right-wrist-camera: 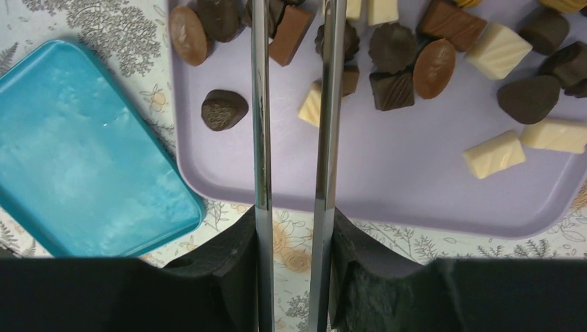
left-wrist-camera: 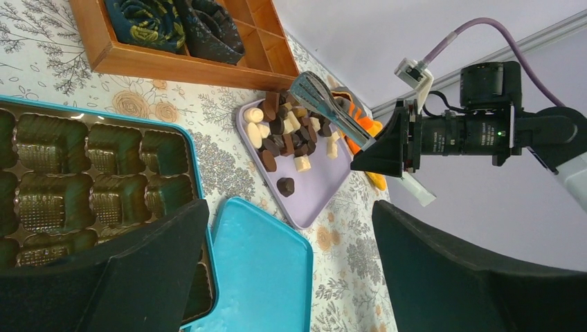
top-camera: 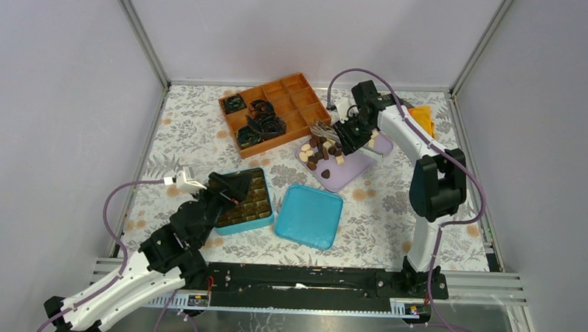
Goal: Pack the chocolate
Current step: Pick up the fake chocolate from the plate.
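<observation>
Lab test cell, grey panel walls (top-camera: 57,91), aluminium frame (top-camera: 140,35), floral tablecloth (top-camera: 196,133)

The chocolate (right-wrist-camera: 393,66) was lots of little pieces, dark brown, light brown and creamy white. Some were round and some were square blocks. They all lay on the purple tray (right-wrist-camera: 387,173), mostly bunched at one end. One dark piece (right-wrist-camera: 223,109) sat alone near the tray's edge.

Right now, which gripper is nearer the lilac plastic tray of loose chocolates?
Right. The right gripper, clamping metal tongs, hangs over the tray; the left gripper is open over the teal tin, well away.
</observation>
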`<state>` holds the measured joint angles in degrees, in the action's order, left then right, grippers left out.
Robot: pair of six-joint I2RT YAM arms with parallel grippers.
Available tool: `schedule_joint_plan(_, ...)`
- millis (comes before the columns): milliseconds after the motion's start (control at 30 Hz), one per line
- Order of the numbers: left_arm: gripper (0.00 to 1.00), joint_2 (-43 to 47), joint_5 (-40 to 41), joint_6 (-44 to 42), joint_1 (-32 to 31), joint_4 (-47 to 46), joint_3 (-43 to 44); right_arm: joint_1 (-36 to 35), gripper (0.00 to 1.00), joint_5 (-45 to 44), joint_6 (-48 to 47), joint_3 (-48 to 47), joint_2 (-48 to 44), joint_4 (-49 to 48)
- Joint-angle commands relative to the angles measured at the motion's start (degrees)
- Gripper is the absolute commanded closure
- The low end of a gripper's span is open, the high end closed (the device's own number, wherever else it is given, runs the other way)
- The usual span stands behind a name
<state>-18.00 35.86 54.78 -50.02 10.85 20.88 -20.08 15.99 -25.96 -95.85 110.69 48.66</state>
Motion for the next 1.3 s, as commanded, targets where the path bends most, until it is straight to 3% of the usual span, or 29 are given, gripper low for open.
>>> schedule_joint_plan(0, 0.04, 1.4, 2.8, 0.8, 0.4, 0.8, 0.9, 0.2, 0.61, -1.5, -1.2, -4.0, 1.5, 0.6)
schedule_joint_plan(1267, 0.04, 1.2, 2.4, 1.8, 0.4, -0.7, -0.2, 0.1, 0.59, -5.1, -1.0, -4.9, 7.2, -0.1)
